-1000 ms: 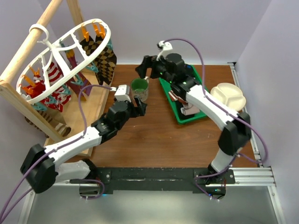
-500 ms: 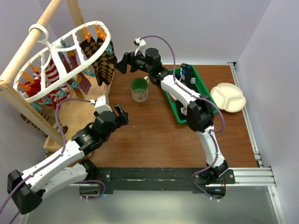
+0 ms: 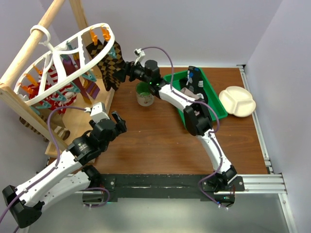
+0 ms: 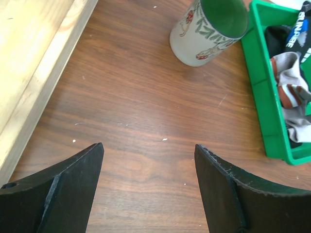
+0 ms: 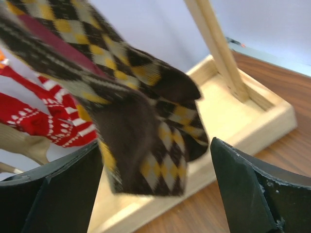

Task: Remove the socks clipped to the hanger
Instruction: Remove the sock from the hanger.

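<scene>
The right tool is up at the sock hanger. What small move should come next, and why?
Probably close the right tool on the black-and-tan checkered fabric sock: its toe end hangs between the open fingers, still clipped above, so a grip should come before any pull.

the left arm (image 3: pixel 63 162) reaches forward from its base, bent low at the elbow. the left end effector (image 3: pixel 116 122) points ahead, its fingers (image 4: pixel 63 189) spread wide. the right arm (image 3: pixel 194 114) stretches up and far across to the left. the right end effector (image 3: pixel 125 69) is raised, its fingers (image 5: pixel 252 189) wide apart.
</scene>
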`<state>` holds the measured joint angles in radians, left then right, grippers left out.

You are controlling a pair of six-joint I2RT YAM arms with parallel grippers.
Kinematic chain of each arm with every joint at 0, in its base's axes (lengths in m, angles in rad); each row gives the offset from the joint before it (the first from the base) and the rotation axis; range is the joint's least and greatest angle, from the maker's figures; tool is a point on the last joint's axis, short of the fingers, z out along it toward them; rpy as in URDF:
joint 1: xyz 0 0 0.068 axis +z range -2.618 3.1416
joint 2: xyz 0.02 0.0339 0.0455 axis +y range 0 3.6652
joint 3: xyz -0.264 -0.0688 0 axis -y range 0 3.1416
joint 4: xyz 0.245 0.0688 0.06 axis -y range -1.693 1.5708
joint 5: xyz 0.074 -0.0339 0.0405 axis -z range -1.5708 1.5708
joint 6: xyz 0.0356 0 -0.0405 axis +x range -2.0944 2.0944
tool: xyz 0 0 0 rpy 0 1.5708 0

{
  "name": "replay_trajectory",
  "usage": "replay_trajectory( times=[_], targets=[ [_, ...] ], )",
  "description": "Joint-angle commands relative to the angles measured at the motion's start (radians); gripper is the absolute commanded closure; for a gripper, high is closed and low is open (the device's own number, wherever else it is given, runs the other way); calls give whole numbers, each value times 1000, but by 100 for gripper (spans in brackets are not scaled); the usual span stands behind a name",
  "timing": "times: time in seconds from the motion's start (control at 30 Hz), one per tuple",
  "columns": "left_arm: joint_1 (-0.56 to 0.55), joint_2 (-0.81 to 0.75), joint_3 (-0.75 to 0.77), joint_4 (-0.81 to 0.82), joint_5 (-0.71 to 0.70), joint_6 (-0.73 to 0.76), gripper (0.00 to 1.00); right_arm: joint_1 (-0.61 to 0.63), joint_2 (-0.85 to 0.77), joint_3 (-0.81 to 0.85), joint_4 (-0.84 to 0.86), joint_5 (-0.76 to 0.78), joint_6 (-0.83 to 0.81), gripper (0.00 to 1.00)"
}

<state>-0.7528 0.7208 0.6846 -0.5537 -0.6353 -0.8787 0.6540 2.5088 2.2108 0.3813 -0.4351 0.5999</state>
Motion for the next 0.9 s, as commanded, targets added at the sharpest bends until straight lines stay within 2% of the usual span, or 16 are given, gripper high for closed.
replay_trajectory(
  times=[0.0,0.07,0.17,0.2,0.3,0.33,0.37,0.4,0.53,0.63,0.87],
  targets=[
    [7,-11,33,-14,-44,-14,19,32,-8,44,180,55,43,12],
    [7,-12,33,-8,-44,-6,18,36,-10,32,218,97,51,16],
    [7,-15,27,3,-41,0,18,38,-37,-9,261,142,51,35],
    [7,-18,24,15,-38,3,18,36,-48,-22,266,151,48,55],
    [7,-30,16,44,-23,18,18,36,-122,-101,269,162,9,81],
    [7,-34,13,52,-17,26,17,36,-169,-161,272,164,-12,93],
    [7,-44,10,61,-12,38,17,38,-200,-193,272,161,-26,97],
    [7,-50,9,80,-10,46,17,38,-229,-229,275,157,-38,100],
    [7,-84,6,123,8,89,16,38,-373,-442,294,107,-86,100],
    [7,-99,6,162,29,132,16,38,-467,-538,275,50,-103,100],
    [7,-123,7,247,48,234,15,38,-634,-663,177,-105,-132,100]
  ],
)
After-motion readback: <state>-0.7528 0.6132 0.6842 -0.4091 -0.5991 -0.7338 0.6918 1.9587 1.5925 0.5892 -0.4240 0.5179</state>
